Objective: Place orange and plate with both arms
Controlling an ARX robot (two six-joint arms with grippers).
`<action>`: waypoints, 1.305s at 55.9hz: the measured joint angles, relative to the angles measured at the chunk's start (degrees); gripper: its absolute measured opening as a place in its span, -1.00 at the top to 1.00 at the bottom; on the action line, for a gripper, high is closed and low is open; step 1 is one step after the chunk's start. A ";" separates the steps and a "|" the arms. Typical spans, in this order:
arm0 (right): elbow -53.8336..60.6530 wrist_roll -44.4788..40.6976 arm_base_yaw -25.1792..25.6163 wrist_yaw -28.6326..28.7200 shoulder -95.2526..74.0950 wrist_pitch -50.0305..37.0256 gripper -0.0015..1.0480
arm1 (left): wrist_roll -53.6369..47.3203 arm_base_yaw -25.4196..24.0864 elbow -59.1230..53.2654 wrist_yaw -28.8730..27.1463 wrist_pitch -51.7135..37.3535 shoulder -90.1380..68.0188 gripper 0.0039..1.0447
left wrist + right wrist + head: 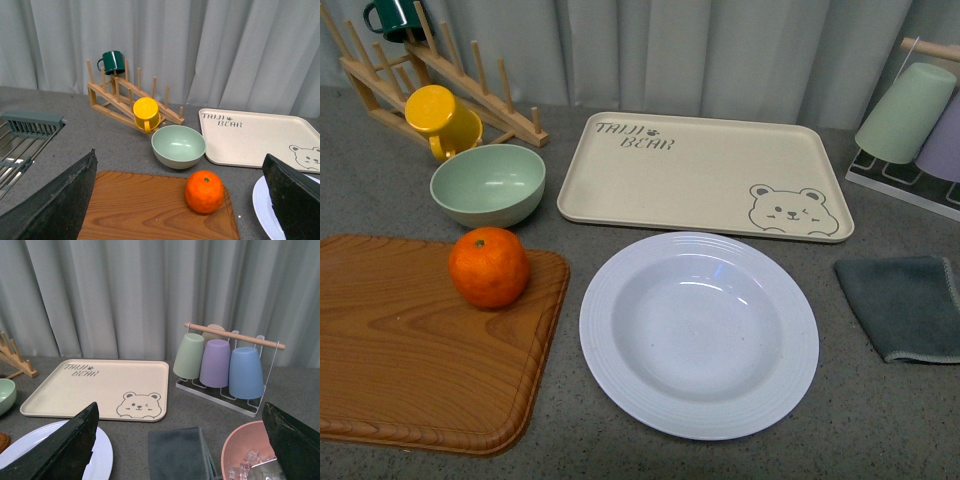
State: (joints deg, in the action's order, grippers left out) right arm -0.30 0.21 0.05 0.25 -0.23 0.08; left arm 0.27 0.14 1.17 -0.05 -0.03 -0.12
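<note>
Left gripper [179, 153] and right gripper [180, 403]: both wide open, holding nothing. The orange [489, 266] sits on the wooden board [420, 340] near its right edge, stem dot up. It is round, with no long axis. The plate [698, 335] lies flat, hollow side up, just beside the board.

Risks: an off-centre pinch could roll the orange, and the plate's low rim could slip from the fingers.

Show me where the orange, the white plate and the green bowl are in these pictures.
orange [488, 268]: front view, middle of its dimpled skin.
plate [698, 335]: front view, bare centre of its well.
green bowl [488, 212]: front view, its outer wall facing the camera.
</note>
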 joint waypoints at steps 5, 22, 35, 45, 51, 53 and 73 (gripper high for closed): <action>0.00 0.00 0.00 0.00 0.00 0.00 -0.83 | 0.00 0.00 0.00 0.00 0.00 0.00 -0.88; 0.00 0.00 0.00 0.00 0.00 0.00 -0.83 | 0.00 0.02 0.00 0.00 0.00 0.00 -0.88; 0.00 0.00 0.00 0.00 0.00 0.00 -0.83 | 0.00 0.00 0.00 0.02 0.00 0.00 -0.88; 0.00 0.00 0.00 0.00 0.00 0.00 -0.83 | 0.00 0.00 0.00 0.02 0.00 0.00 -0.88; 0.00 0.00 0.00 0.00 0.00 0.00 -0.83 | 0.00 0.02 0.00 0.02 0.00 0.00 -0.88; 0.00 0.00 0.00 0.00 0.00 0.00 -0.83 | 0.00 0.02 0.00 0.02 0.00 0.00 -0.88; 0.00 0.00 0.00 0.00 0.00 0.00 -0.83 | 0.00 0.00 0.00 0.00 0.00 0.00 -0.88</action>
State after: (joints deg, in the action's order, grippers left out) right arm -0.30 0.21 0.05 0.25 -0.23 0.08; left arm 0.27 0.14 1.17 -0.05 -0.03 -0.12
